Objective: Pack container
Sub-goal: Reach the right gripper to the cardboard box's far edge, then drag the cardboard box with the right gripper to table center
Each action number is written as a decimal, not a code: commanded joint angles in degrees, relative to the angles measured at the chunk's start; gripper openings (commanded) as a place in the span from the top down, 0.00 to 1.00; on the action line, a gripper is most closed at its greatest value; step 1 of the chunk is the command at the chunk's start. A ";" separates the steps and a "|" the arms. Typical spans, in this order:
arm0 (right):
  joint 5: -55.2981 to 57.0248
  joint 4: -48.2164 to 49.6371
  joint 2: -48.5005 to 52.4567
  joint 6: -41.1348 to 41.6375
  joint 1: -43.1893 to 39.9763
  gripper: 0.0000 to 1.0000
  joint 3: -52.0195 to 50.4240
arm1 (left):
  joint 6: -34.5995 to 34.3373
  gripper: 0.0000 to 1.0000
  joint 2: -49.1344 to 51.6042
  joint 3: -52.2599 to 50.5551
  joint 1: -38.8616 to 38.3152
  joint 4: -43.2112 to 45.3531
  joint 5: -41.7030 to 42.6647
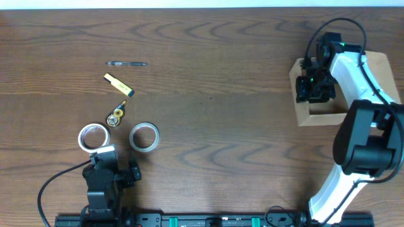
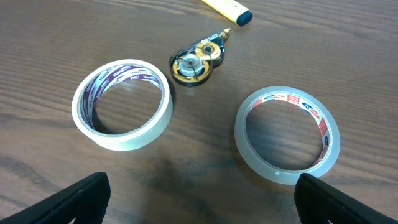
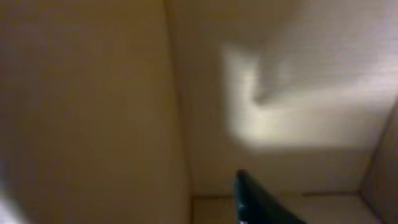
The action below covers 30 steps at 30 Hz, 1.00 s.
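Note:
The container [image 1: 302,108] is a tan cardboard box, open at the top, at the table's right edge. My right gripper [image 1: 315,88] straddles its left wall, one finger inside and one outside. The right wrist view shows only blurred cardboard walls [image 3: 93,112] and one dark finger [image 3: 261,200], so its jaws and any load are hidden. My left gripper [image 2: 202,202] is open at the front left with nothing between its fingers. Just beyond it lie a white tape roll with purple print [image 2: 121,102] and a clear tape roll with a red label [image 2: 287,134].
A black and gold correction-tape dispenser [image 1: 116,116], a yellow marker [image 1: 118,84] and a dark pen [image 1: 126,64] lie behind the rolls at the left. The right arm's white links [image 1: 360,75] pass over the box.

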 commanded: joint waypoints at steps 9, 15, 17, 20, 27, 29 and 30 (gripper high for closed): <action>1.11 -0.31 -0.48 -0.13 0.94 0.99 1.29 | -0.42 0.05 -0.37 -0.70 0.24 -0.15 -0.09; 1.57 -2.05 -2.56 -4.79 4.24 0.99 3.41 | -0.42 0.05 -0.37 -0.70 0.24 -0.15 -0.09; 1.84 -2.69 -3.06 -6.60 6.25 0.99 4.79 | -0.44 0.05 -0.37 -0.70 0.24 -0.15 -0.09; 1.90 -3.56 -3.39 -10.51 10.54 0.99 7.13 | -0.44 0.05 -0.37 -0.70 0.24 -0.15 -0.09; 2.01 -3.21 -3.39 -21.75 23.41 0.99 11.96 | -0.44 0.05 -0.37 -0.70 0.24 -0.15 -0.09; 3.98 -1.40 -3.39 -23.58 27.17 0.99 12.72 | -0.44 0.05 -0.37 -0.70 0.24 -0.15 -0.09; 5.79 0.20 -3.39 -23.69 28.81 0.99 12.79 | -0.44 0.05 -0.37 -0.70 0.24 -0.15 -0.09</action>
